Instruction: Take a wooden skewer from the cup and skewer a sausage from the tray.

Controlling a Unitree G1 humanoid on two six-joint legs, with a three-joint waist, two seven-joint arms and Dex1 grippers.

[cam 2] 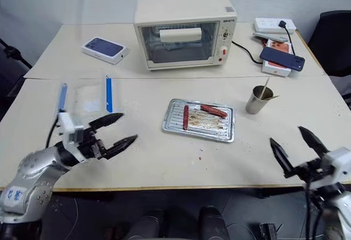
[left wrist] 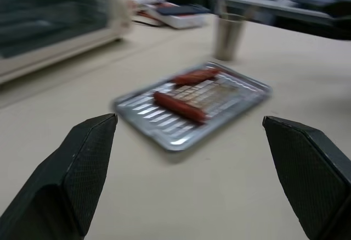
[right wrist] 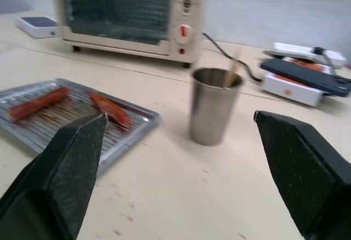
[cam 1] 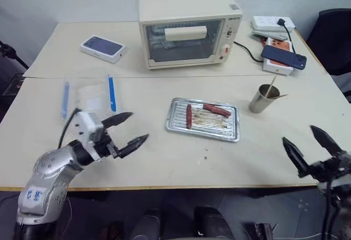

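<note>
Upright in the cup [cam 1: 263,98], wooden skewer [cam 1: 271,84], tip tilted right.

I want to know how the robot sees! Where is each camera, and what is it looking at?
Head eyes: look down over the table; tray, cup, both arms.
Left wrist: behind the open left gripper, facing the tray.
Right wrist: behind the open right gripper, facing the cup.
Shared: tray, cup and oven.
</note>
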